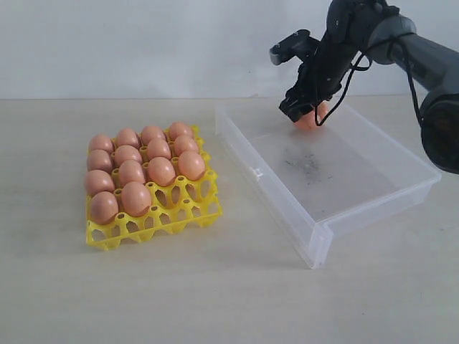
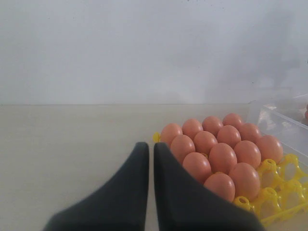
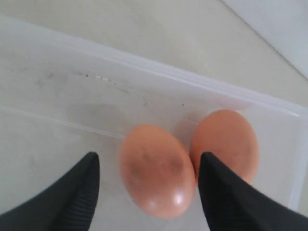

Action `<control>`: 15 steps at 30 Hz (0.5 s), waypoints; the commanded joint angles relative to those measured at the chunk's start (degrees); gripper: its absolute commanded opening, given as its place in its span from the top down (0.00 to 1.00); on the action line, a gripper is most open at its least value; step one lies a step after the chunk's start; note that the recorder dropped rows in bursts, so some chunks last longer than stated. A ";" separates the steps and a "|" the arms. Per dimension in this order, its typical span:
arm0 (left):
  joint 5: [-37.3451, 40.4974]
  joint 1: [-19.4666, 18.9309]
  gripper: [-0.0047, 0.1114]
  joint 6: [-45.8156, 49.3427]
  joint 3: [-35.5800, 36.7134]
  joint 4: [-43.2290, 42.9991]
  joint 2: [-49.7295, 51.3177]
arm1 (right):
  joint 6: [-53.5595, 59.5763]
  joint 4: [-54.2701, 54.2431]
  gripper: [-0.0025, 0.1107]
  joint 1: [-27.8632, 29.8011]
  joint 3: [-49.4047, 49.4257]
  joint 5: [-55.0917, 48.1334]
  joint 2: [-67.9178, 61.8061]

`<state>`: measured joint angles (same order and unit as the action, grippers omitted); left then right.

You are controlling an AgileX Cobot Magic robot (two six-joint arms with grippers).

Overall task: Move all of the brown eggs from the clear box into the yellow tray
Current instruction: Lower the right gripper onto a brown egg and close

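Left claw (image 2: 150, 147): sitting clenched, empty, near the bright yellow plastic egg tray (image 1: 154, 228).
Tray: smooth orange-brown oval eggs (image 1: 133, 172) filling most cups.
Right claw (image 3: 148, 161): hanging released in the clear shallow plastic box (image 1: 337, 183), straddling one of two touching eggs (image 3: 153, 171), likely lining up a pinch.

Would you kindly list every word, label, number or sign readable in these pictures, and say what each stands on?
No text can be read anywhere.
The brown eggs, the yellow tray, the clear box and the black arm bear no writing.
The dark marks on the box floor are scuffs, not letters.
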<state>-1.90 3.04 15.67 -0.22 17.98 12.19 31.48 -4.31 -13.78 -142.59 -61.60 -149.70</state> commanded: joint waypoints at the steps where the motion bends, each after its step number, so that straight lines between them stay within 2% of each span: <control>1: -0.67 0.29 0.93 0.30 0.22 0.30 0.18 | 3.60 1.34 0.50 0.07 -0.43 -0.06 0.47; 15: -0.67 0.29 0.93 0.30 0.22 0.30 0.18 | 5.02 2.02 0.52 0.07 -0.43 1.74 -2.91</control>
<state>-1.90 3.04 15.67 -0.22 17.98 12.19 36.02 -2.88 -13.78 -142.73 -61.04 -152.67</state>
